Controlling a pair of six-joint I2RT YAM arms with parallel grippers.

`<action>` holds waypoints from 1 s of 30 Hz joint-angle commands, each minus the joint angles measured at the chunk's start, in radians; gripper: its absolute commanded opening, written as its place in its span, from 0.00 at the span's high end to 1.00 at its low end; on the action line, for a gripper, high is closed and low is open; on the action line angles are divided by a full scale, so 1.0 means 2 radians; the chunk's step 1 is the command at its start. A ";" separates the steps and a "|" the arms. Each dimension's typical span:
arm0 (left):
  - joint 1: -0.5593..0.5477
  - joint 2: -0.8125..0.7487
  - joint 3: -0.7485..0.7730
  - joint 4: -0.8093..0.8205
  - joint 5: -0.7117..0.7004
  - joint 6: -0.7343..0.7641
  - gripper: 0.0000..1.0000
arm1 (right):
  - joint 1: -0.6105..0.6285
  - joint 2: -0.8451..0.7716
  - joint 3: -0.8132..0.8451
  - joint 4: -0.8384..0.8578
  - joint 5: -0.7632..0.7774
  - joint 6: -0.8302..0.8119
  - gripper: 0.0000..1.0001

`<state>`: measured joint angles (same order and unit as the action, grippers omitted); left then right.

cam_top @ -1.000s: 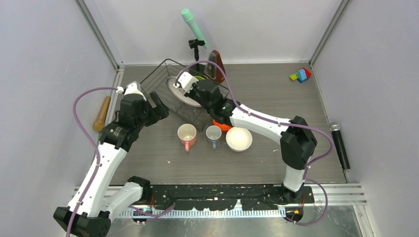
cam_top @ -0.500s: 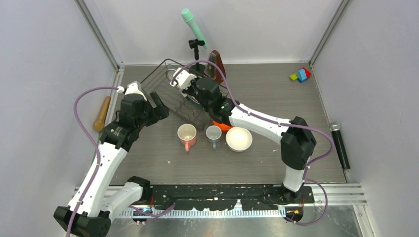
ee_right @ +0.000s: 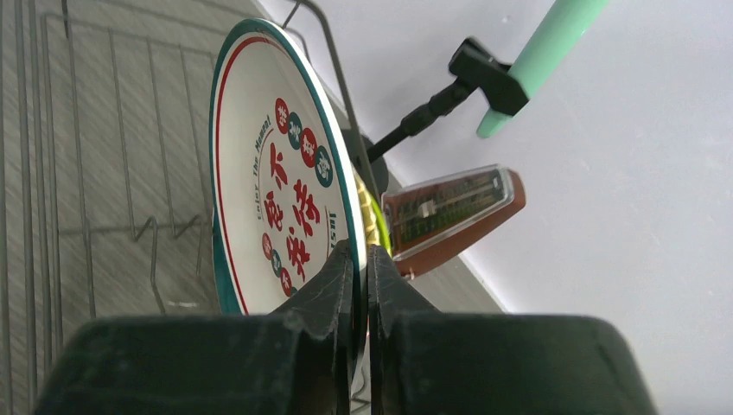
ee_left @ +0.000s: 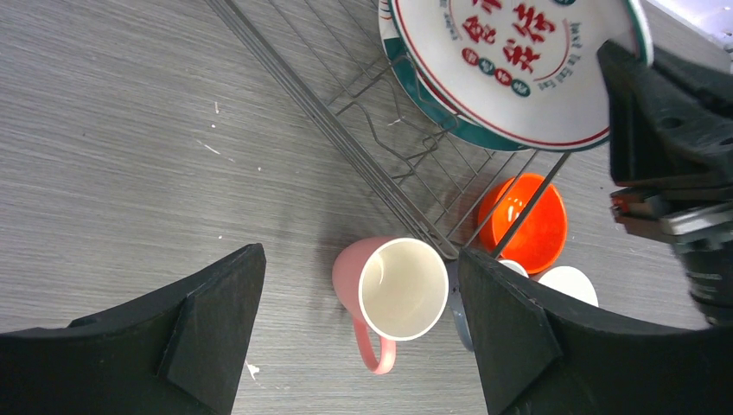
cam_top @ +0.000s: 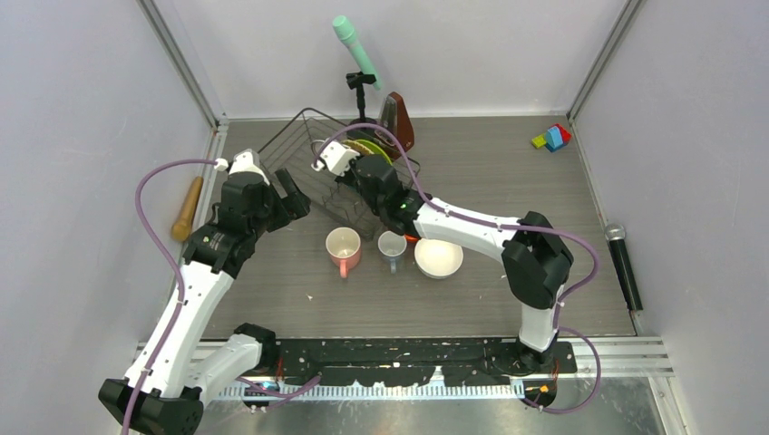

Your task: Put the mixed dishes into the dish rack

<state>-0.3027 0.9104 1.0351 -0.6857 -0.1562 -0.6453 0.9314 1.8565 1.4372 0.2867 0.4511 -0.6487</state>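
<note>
The white teal-rimmed plate (ee_right: 268, 173), clamped at its rim by the closed right pincer (ee_right: 361, 259), has been swung from face-up onto its edge inside the dish rack (cam_top: 308, 181), perhaps not yet slotted, while the left pincer (ee_left: 361, 255) is kept open and empty nearby.

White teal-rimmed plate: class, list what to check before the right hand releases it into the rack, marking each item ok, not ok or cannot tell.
1. Right hand shut on the rim of the white plate: ok.
2. Plate standing on edge over the dish rack: ok.
3. Plate's lower edge seated in a slot: cannot tell.
4. Clearance from the lime-green plate behind it: cannot tell.
5. Left hand open and empty: ok.
6. Pink mug outside the rack, clear of the plate: ok.
</note>
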 commanded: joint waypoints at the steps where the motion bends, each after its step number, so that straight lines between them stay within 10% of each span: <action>1: 0.003 -0.002 -0.001 0.022 0.003 0.007 0.16 | 0.006 -0.003 -0.007 0.064 0.019 0.015 1.00; 14: 0.002 0.000 -0.004 0.021 0.010 0.005 0.16 | 0.012 0.015 -0.016 0.070 0.043 0.065 0.99; 21: 0.003 0.004 0.001 0.016 0.013 0.009 0.15 | 0.012 0.013 -0.013 0.067 0.073 0.085 0.49; 30: 0.002 0.007 0.005 0.015 0.031 0.010 0.14 | 0.012 -0.032 0.007 -0.037 0.050 0.152 0.28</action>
<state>-0.3027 0.9253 1.0294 -0.6857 -0.1261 -0.6449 0.9493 1.9022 1.3918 0.2935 0.5751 -0.4511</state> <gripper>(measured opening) 0.853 0.696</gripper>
